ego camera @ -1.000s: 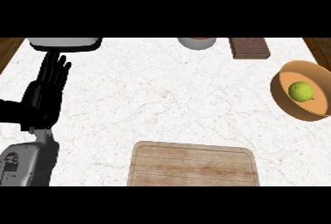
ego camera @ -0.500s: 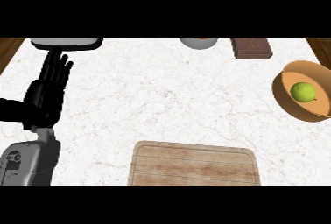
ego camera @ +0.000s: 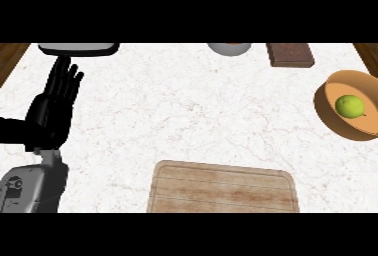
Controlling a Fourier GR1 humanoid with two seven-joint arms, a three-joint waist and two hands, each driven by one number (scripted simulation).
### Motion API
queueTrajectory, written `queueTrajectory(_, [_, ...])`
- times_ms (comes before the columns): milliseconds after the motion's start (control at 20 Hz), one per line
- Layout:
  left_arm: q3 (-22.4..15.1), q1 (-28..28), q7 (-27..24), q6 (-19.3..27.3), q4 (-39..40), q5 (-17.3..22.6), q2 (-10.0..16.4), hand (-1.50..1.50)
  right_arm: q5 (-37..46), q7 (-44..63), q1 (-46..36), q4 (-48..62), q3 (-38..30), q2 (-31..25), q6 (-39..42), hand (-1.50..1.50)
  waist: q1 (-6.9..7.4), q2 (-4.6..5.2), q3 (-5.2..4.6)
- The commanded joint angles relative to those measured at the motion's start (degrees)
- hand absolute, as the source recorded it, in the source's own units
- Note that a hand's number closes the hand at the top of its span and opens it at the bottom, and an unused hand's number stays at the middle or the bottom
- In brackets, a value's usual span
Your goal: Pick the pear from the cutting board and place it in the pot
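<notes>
Pear (ego camera: 350, 105) sat inside the pot (ego camera: 322, 107) at the view's right, well apart from the cutting board (ego camera: 221, 187), so the task looked done. Left hand (ego camera: 52, 107) rested at the view's left w/ fingers straight & released, holding nothing, prob. because nothing was left to grab. Right hand wasn't visible.

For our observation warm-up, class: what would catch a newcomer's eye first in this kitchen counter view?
The green pear lying inside the round orange-brown pot at the right edge stands out first. Next is the black left hand, open with fingers up, at the left. The pale wooden cutting board lies at the bottom centre.
</notes>
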Motion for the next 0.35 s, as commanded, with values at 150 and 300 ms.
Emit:
queueTrajectory(150, [-1.0,-0.81,0.82,1.27,0.35,-1.07,-1.13,0.0,-1.81,-3.33,3.9,3.7,-1.89,-5.73,3.61,-1.5,0.23,0.23,0.18])
queueTrajectory(300, [-1.18,0.02,-0.28,0.15,0.0,-0.37,-1.34,0.0,-1.64,-3.95,4.9,4.51,-1.69,-6.17,3.77,-1.5,0.68,0.29,0.2])
